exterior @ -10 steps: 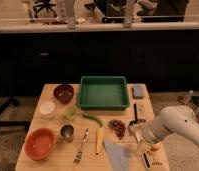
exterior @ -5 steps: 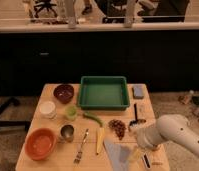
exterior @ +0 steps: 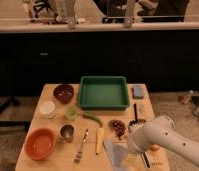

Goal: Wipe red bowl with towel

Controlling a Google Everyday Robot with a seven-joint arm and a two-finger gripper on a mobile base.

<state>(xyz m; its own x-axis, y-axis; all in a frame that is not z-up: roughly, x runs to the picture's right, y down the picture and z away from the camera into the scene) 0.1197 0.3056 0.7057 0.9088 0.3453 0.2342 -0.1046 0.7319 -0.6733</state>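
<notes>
Orange-red wide shallow bowl [exterior: 40, 144] sits at 8 o'clock in view, apparently unwiped. Pale blue-grey limp towel [exterior: 115, 154] lies at 6 o'clock, gripper [exterior: 130, 146] at its 3 o'clock edge. We can't tell its grip state. Pickup & wiping left, we reckon.

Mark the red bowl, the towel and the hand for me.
red bowl [exterior: 41, 144], camera view, on its pale inside.
towel [exterior: 114, 151], camera view, on its creased middle.
hand [exterior: 133, 146], camera view, on the arm's tip, at the towel's edge.
</notes>
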